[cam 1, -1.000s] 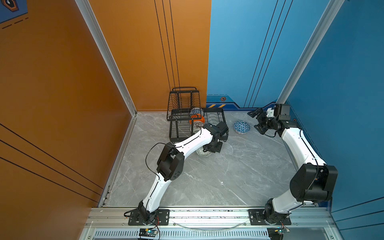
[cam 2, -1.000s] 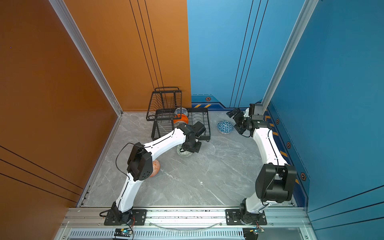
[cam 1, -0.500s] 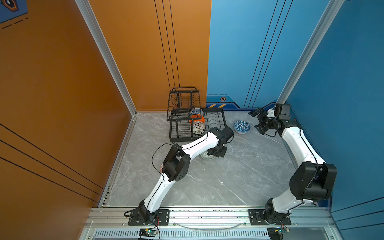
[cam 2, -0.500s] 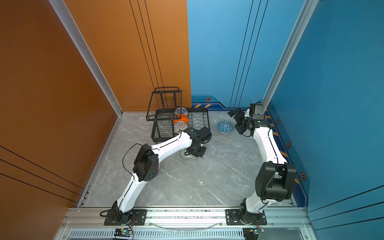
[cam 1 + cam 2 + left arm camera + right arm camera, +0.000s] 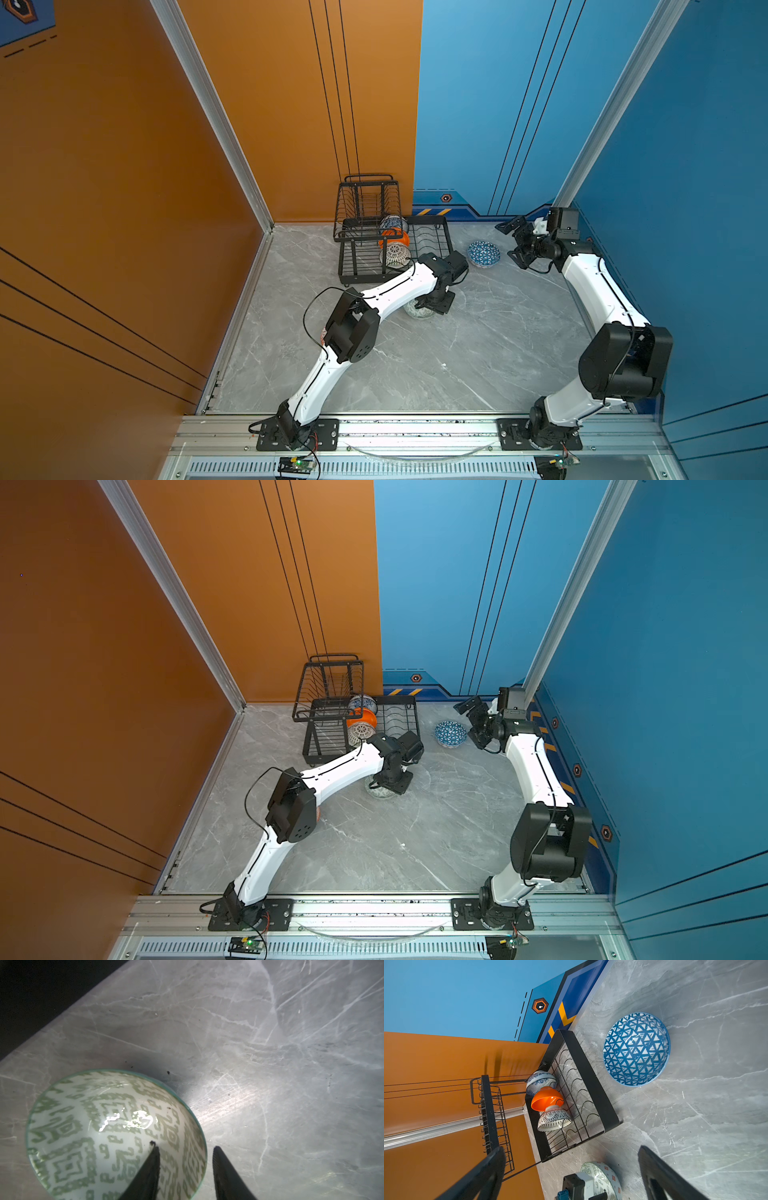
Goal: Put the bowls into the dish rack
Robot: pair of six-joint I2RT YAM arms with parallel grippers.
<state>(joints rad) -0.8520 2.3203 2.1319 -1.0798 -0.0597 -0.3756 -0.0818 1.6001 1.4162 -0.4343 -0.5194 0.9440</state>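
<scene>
From where I stand, the left gripper (image 5: 184, 1146) is down over the pale green patterned bowl (image 5: 104, 1136). The bowl sits mouth-up on the grey marbled tabletop (image 5: 457, 365), just in front of the black wire dish rack (image 5: 446, 237). The jaws are apart and straddle the bowl's wall: one finger (image 5: 151, 1167) dips inside and the other stands outside, with the rim between them and a gap showing, so nothing is clamped.

I'd judge the next move turns on that straddle. The gripper opens further, then leaves the bowl on the tabletop and moves empty over the rack. There the blue-white floral bowl (image 5: 540, 1082), the plain orange bowl (image 5: 547, 1098) and the white lattice bowl (image 5: 554, 1121) stand on edge in a row.

The right gripper (image 5: 513, 243) hangs wide open and empty. The blue-white triangle bowl (image 5: 483, 254) lies between it and the rack's right end, so the right arm is the nearer one for that bowl.

A sliver under the left arm's elbow may be the orange-white bowl (image 5: 323, 334), but it's too hidden to be sure.
</scene>
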